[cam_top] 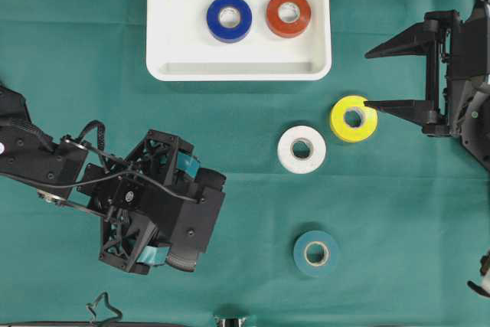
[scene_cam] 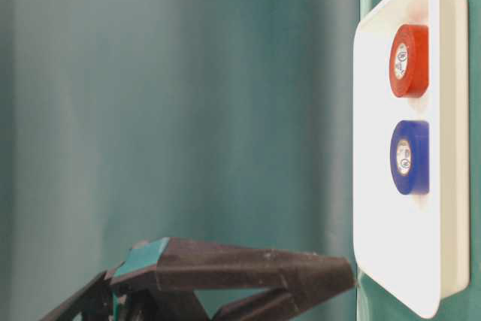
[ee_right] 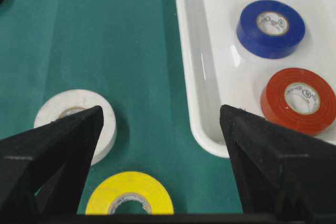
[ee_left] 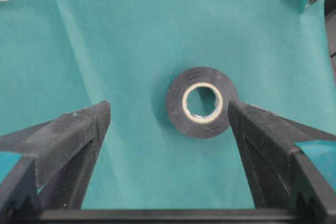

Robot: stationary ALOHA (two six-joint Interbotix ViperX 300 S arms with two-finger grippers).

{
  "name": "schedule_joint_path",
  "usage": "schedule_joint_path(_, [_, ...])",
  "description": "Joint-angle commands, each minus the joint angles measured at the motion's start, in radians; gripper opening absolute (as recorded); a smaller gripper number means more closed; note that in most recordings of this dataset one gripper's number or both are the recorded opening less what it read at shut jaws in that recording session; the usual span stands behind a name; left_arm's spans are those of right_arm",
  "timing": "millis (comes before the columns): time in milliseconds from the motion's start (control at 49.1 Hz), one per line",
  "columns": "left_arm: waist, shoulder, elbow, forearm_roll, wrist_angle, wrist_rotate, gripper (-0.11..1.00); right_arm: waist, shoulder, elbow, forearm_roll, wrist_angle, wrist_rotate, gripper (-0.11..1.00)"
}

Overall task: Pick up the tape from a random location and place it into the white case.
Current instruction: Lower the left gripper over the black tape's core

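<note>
The white case point(cam_top: 168, 51) lies at the top middle with a blue tape point(cam_top: 215, 19) and a red tape point(cam_top: 274, 14) inside. A yellow tape point(cam_top: 339, 122), a white tape point(cam_top: 288, 151) and a dark teal tape point(cam_top: 301, 255) lie on the green cloth. My left gripper point(cam_top: 195, 216) stands open at the lower left; in the left wrist view the dark tape point(ee_left: 201, 127) lies between its open fingers point(ee_left: 169, 108), close to the right one. My right gripper point(cam_top: 367, 80) is open, its lower finger over the yellow tape's edge point(ee_right: 131, 182).
In the right wrist view the case's corner point(ee_right: 210, 145) is just ahead of the right finger, and the white tape point(ee_right: 79, 98) shows behind the left one. The table-level view shows the case point(scene_cam: 376, 148) and the left gripper's fingers point(scene_cam: 225, 272).
</note>
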Motion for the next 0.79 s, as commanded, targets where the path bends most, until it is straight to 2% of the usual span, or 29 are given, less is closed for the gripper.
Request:
schedule_joint_path(0, [0.0, -0.011, -0.017, 0.003, -0.003, 0.002, 0.95, -0.002, 0.002, -0.028, -0.002, -0.005, 0.0, 0.85])
schedule_joint_path(489, [0.02, 0.023, 0.054, 0.006, -0.067, 0.002, 0.95, -0.003, 0.0, -0.028, -0.002, -0.008, 0.0, 0.85])
schedule_joint_path(774, [0.025, 0.091, 0.097, 0.006, -0.156, 0.005, 0.95, -0.002, 0.002, -0.028, -0.002, -0.008, 0.0, 0.85])
